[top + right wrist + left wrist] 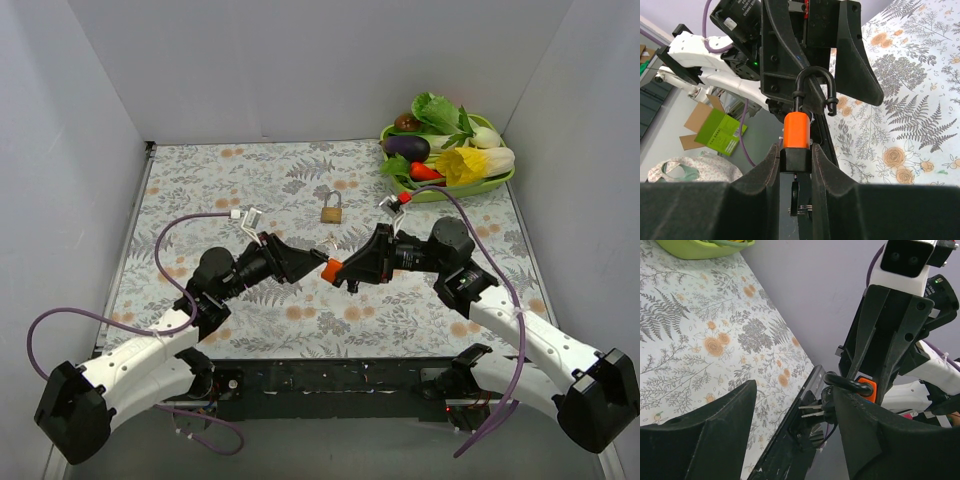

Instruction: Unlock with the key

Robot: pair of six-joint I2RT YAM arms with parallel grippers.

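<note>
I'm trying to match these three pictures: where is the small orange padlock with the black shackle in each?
Top external: small orange padlock near the picture's centre.
Left wrist: right of centre, slightly low.
Right wrist: centre, clamped in the right gripper.
Shared landmark: the floral tablecloth.

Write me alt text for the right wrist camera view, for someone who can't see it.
The right gripper clamps an orange padlock by its body, its black shackle swung open with one leg free. Just behind looms the open left gripper, with the floral table to the right.
</note>
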